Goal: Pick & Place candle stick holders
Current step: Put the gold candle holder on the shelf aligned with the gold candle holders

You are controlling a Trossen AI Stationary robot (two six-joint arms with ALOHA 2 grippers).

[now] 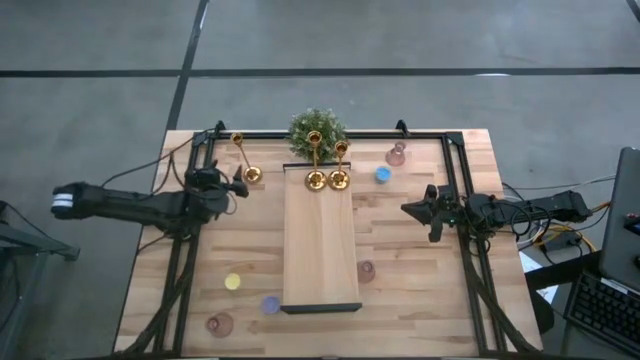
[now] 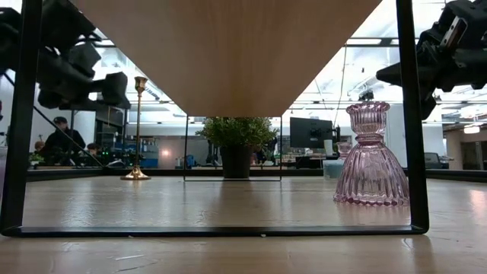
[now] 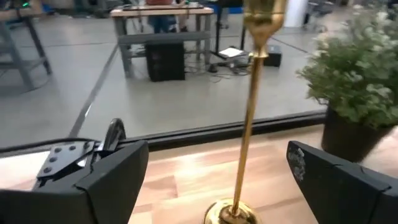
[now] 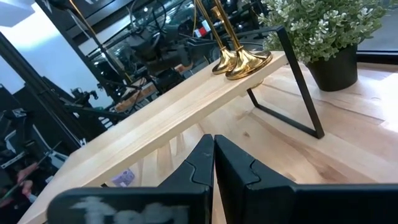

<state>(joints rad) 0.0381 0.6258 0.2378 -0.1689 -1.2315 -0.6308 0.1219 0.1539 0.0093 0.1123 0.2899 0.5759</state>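
Observation:
A gold candle stick holder (image 1: 250,173) stands upright on its round base at the table's far left. My left gripper (image 1: 240,185) is open just beside it. In the left wrist view the slim stem (image 3: 247,143) rises between the two spread fingers (image 3: 112,180) without touching them. Two more gold holders (image 1: 327,180) stand on the far end of a raised wooden shelf (image 1: 320,250). Small pink glass holders (image 1: 397,155) (image 1: 366,270) (image 1: 219,323), a blue one (image 1: 382,174), a yellow one (image 1: 232,282) and a purple one (image 1: 270,304) sit on the table. My right gripper (image 1: 432,212) hangs shut at the right, touching nothing.
A bushy green plant in a dark pot (image 1: 317,130) stands at the far edge behind the shelf. A black metal frame (image 1: 455,170) runs around the table. The shelf stands on thin black legs (image 4: 298,93), with free room under it and bare wood on either side.

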